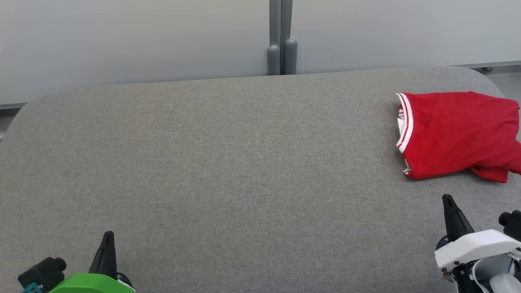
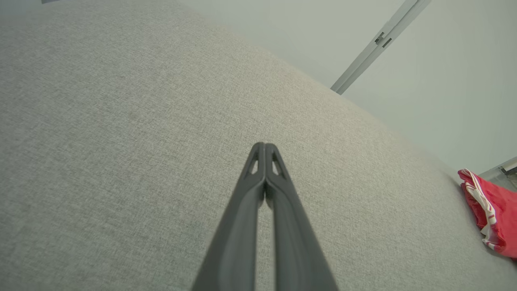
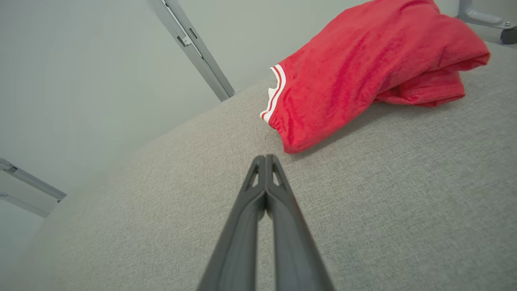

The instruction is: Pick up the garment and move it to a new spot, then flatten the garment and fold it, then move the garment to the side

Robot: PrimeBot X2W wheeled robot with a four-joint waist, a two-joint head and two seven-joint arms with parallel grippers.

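Grey fabric bench (image 1: 228,162), pale wall panels (image 1: 122,40) behind | red garment (image 1: 456,134) lies bunched just ahead of the right fingers (image 1: 454,215), well apart from the left fingers (image 1: 106,252) | both pairs pressed together, empty | right wrist view catches its white-striped hem (image 3: 276,91) up close; left wrist view, a sliver off to the side

lab-like test bay: grey fabric table (image 1: 203,162), pale partition panels (image 1: 122,40)

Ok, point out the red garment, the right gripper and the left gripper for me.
red garment (image 1: 456,134), head view, middle of the cloth.
right gripper (image 3: 265,157), right wrist view, the closed fingertips.
left gripper (image 2: 264,144), left wrist view, the closed fingertips.
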